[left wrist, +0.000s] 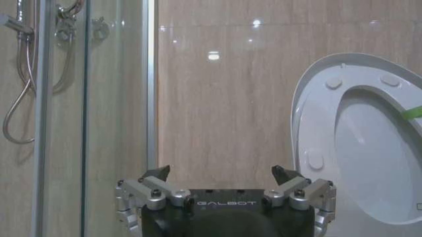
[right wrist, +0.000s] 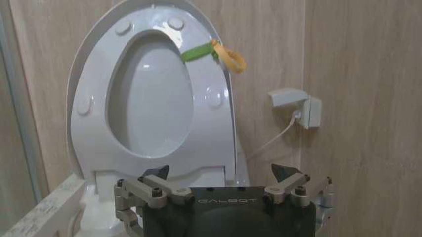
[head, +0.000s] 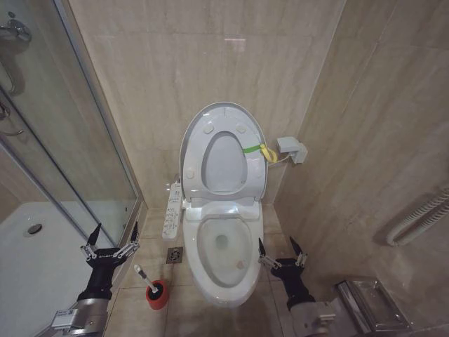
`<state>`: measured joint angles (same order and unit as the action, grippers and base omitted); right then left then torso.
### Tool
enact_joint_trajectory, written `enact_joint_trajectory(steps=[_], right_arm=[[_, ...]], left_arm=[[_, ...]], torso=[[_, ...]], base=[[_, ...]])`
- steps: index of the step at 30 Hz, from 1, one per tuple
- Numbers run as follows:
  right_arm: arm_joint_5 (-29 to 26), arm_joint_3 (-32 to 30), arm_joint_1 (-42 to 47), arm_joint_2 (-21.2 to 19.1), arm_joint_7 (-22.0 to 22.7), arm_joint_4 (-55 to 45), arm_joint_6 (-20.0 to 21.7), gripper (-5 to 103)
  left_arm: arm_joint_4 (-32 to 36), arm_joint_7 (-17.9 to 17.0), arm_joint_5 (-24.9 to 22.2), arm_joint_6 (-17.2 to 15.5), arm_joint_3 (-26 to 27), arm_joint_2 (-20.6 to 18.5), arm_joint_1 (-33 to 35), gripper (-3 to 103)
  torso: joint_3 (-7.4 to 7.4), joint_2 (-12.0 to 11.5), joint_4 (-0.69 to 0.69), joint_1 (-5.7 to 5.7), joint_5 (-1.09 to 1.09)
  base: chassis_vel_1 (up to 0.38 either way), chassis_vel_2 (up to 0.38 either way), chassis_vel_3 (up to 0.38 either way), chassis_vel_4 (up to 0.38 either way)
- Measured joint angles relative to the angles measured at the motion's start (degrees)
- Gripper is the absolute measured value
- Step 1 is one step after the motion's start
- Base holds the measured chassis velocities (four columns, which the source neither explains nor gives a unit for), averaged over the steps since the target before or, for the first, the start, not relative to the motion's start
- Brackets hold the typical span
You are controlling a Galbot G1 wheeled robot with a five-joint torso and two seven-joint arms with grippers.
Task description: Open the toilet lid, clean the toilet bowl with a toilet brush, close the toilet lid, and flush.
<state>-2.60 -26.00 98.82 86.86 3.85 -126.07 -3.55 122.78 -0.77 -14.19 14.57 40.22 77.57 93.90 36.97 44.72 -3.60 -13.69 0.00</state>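
The toilet lid [head: 224,165] stands upright against the back wall with the ring seat raised in front of it; a yellow-green strap [head: 258,149] hangs at its edge. Below, the toilet bowl [head: 223,246] lies uncovered, water at its bottom. The toilet brush [head: 144,276] stands in a red holder [head: 157,295] on the floor left of the bowl. My left gripper [head: 116,228] is open, left of and just above the brush. My right gripper [head: 277,242] is open beside the bowl's right rim. The wrist views show the left gripper [left wrist: 221,173], the right gripper [right wrist: 221,170] and the lid [right wrist: 148,98].
A glass shower screen [head: 63,140] borders the left side. A control panel [head: 172,210] is fixed to the bowl's left, with a floor drain [head: 174,255] below it. On the right wall are a socket box [head: 291,149], a white grab rail [head: 421,214] and a metal holder [head: 368,302].
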Motion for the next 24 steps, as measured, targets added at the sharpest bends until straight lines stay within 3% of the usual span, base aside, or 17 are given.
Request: enact_joint_trajectory(steps=[24], right_arm=[[1.51,-1.08,4.18,1.52,-1.71,-2.18,-2.72,100]], left_arm=[[0.00,0.00,0.00,0.00,0.00,0.00,0.00,100]], torso=[[0.00,0.00,0.00,-0.01,0.01]], base=[[0.000,0.000,0.000,0.000]])
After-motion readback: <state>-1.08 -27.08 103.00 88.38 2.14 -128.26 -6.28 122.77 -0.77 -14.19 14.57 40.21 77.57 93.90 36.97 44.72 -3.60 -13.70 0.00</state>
